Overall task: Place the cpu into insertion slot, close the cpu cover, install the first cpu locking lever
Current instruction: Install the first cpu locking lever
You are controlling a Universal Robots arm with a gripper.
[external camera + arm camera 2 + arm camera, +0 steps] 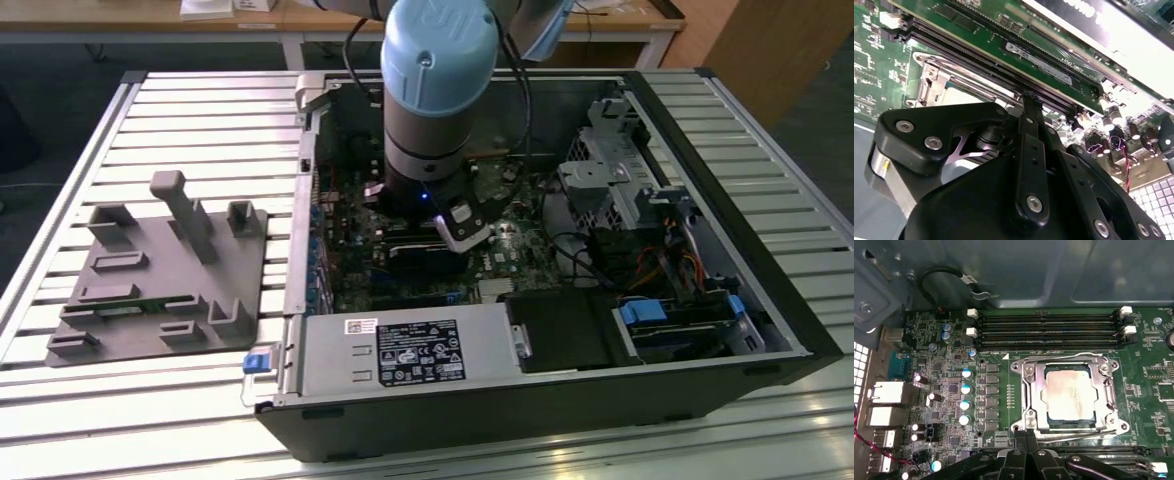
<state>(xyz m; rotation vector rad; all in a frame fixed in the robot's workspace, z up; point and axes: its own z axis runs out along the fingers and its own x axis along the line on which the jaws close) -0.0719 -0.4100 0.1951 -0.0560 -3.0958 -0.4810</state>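
The cpu (pixel 1070 392), a dull silver-tan square, lies seated in the insertion slot (pixel 1069 423) on the green board. The cpu cover (pixel 1035 390), a silver frame, lies flat down around it. A thin silver lever rod (pixel 1079 438) runs along the socket edge nearest my gripper. In the first wrist view my gripper (pixel 1026 436) has its black fingers pressed together, tips at the socket's corner where that rod begins. The second wrist view shows the gripper (pixel 1029 100) just beside the socket and cpu (pixel 961 95). In the exterior view the gripper (pixel 461 235) reaches down into the open computer case.
Black memory slots (pixel 1049 330) run along the socket's far side. Capacitors (pixel 966 390) and rear ports (pixel 884 405) stand beside it. The case holds a power supply (pixel 400 350) and a drive cage (pixel 614 170). A grey fixture (pixel 160 270) sits at the exterior view's left.
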